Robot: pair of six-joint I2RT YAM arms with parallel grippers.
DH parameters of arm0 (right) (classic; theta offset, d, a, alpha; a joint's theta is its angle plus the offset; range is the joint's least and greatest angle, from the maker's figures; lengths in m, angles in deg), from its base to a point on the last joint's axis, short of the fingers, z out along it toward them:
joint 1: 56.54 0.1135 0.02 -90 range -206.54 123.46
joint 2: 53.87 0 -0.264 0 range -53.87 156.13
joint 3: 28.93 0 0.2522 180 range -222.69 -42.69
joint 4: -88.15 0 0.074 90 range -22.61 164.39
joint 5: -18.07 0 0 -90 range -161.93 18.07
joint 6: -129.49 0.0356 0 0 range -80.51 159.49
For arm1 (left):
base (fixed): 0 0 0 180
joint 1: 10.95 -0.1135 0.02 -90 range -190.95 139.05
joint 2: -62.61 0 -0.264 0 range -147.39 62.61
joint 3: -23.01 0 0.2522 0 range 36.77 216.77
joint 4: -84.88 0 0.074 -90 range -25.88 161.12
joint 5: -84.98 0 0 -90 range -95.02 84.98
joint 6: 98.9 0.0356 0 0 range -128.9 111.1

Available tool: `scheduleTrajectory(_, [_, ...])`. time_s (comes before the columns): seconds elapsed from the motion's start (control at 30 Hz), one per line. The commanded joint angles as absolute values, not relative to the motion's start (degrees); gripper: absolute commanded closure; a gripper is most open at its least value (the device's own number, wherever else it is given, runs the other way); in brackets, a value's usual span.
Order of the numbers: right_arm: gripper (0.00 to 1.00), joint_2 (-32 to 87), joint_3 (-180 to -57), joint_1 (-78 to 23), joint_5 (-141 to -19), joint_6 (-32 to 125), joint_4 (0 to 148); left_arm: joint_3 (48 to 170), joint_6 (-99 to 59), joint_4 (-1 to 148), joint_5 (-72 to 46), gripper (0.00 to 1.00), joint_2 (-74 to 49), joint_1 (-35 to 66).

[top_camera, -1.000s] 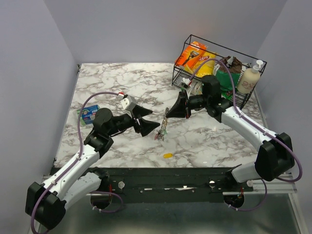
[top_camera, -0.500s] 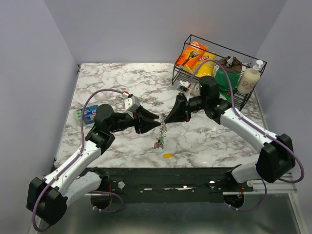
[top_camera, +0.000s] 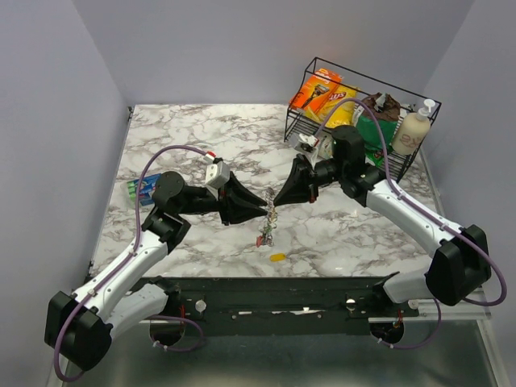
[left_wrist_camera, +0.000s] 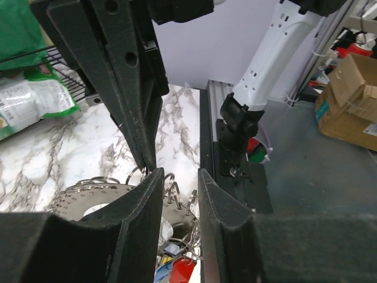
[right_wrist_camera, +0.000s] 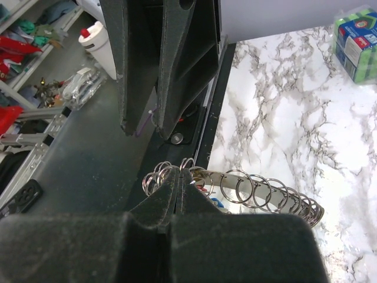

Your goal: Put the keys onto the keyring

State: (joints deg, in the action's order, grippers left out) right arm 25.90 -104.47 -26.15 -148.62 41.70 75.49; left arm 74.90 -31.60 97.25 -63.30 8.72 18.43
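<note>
**Desk:** How far along are you getting?

**Me:** Partway, I am judging. A bunch of keys (top_camera: 264, 236) is dangling under the ring (top_camera: 269, 214) at the centre of the top view, so those are looking threaded already. In the left wrist view I am making out 1 red head (left_wrist_camera: 184, 268) and 1 blue one at the bottom edge. 1 yellow key (top_camera: 277, 257) is lying loose on the table (top_camera: 185, 137), just below the bunch in the frame, so at least that 1 is waiting.

**Desk:** Who is holding the ring?

**Me:** The right gripper (right_wrist_camera: 178, 187) is pinching it. Its fingers are pressing together at the lower centre of its own view, with the wire loops fanning out to the right of the tips. The ring is hanging from those tips. I am not able to tell whether the lowest keys are touching the table.

**Desk:** And the left?

**Me:** The left gripper (left_wrist_camera: 178, 174) is sitting nose to nose with the right one, pointing in from the left of the top view. Its jaws are standing a narrow gap apart, and a few loops are showing in that gap at the lower centre of its view. I am not able to tell whether the pads are biting on the wire or only bracketing it.

**Desk:** What is remaining, then?

**Me:** I am thinking: parting a loop, fetching the yellow key, threading it on.
</note>
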Motion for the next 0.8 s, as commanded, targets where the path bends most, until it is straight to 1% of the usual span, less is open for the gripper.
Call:
scheduleTrajectory(0.0, [0.99, 23.3, -106.6, -25.6, -151.7, 43.3, 79.0, 77.2, -33.2, 98.5, -68.1, 0.63, 9.0, 18.8])
scheduleTrajectory(0.2, [0.99, 23.3, -106.7, -25.3, -151.8, 44.5, 80.5, 77.6, -29.6, 93.1, -62.6, 0.65, 8.4, 18.8])
scheduleTrajectory(0.4, [0.99, 23.1, -106.6, -24.9, -151.5, 44.7, 80.6, 77.4, -29.0, 92.8, -58.6, 0.67, 8.0, 18.8])
scheduleTrajectory(0.77, [0.99, 23.1, -106.9, -24.6, -151.2, 44.8, 80.9, 77.8, -28.6, 92.6, -58.5, 0.67, 6.6, 18.8])
